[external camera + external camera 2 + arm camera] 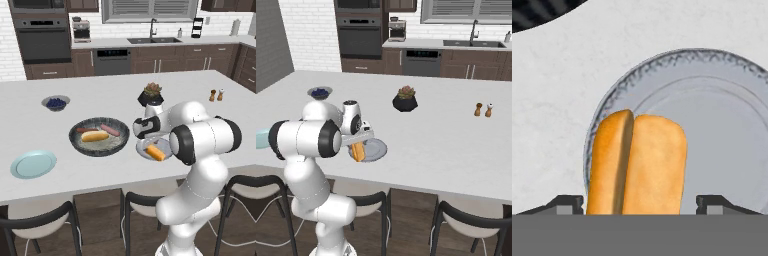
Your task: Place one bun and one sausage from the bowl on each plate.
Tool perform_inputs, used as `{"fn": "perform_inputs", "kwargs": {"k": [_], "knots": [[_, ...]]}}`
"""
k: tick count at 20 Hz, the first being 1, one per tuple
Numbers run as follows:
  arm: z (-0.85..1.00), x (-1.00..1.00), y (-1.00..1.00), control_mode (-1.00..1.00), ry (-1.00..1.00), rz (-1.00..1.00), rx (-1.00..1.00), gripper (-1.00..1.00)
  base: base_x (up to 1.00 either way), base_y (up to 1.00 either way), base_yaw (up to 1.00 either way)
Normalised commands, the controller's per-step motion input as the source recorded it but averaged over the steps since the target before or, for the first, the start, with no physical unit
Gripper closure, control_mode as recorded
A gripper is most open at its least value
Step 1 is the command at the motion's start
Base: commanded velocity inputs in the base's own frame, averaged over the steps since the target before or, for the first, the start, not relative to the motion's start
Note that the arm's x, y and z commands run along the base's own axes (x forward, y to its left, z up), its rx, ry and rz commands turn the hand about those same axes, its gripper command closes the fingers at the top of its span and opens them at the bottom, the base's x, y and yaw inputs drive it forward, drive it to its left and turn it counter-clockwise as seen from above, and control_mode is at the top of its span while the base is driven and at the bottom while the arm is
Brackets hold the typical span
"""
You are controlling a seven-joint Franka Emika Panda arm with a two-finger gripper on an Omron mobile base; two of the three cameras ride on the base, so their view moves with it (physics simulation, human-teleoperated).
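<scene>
An orange bun (pixel 637 165) lies on the grey plate (pixel 722 125), near its rim. My gripper (pixel 639 205) hangs right over it, open, one fingertip on each side with a small gap to the bun. From the base views the bun (pixel 155 152) (pixel 357 151) lies on the grey plate (pixel 141 149) (pixel 376 149) under my gripper (pixel 150 142) (pixel 358 145). To the left, the dark speckled bowl (pixel 80 145) holds a yellow-tan bun (pixel 95 135), a pale pinkish sausage (pixel 110 130) and a red-brown sausage (pixel 86 130). The light blue-green plate (pixel 33 164) lies bare at the near left.
A small blue bowl of berries (pixel 55 103) stands behind the dark bowl. A potted plant (pixel 151 94) is just behind the hand. Salt and pepper shakers (pixel 216 95) stand far right. Stools (pixel 145 202) line the counter's near edge.
</scene>
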Motion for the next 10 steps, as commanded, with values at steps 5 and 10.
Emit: {"fn": "perform_inputs", "kwargs": {"k": [5, 10], "knots": [[0.00, 0.00, 0.00, -1.00, 0.00, 0.00, 0.00, -1.00, 0.00, 0.00, 0.00], [0.56, 0.00, -0.03, -1.00, 0.00, 0.00, 0.00, -1.00, 0.00, 0.00, 0.00]]}}
